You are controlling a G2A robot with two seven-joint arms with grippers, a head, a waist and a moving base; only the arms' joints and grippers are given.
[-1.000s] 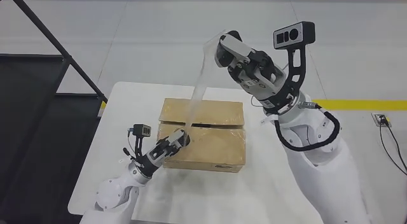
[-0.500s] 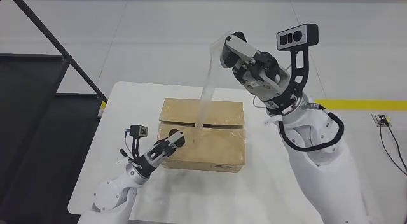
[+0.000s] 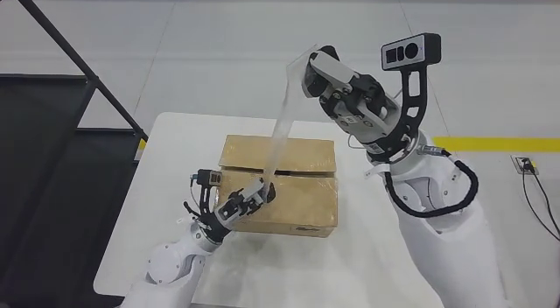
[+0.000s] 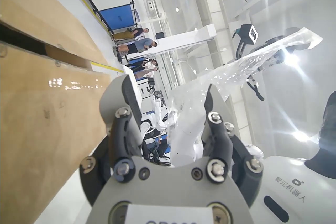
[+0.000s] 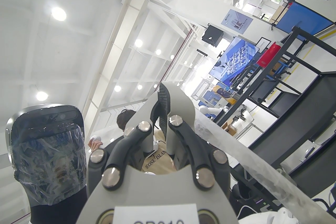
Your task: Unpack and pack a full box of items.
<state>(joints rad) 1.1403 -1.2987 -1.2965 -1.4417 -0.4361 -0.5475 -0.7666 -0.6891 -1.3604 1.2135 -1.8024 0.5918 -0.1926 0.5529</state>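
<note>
Looking down, the right claw [image 3: 313,70] is clenched on a tape strip [image 3: 282,120] hanging free above the box [image 3: 280,185]. Its wrist view shows that strip trailing from pinched fingers [image 5: 183,107]. Left wrist view: left claw [image 4: 169,89] released, just beside the box.

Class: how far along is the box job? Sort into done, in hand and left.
Done: the tape strip is lifted off the box seam. In hand: the right gripper is shut on the strip's upper end; its lower end hangs free above the box top. The open left gripper sits at the box's near side. Left: discard the strip, open the flat flaps, unpack, repack.
</note>
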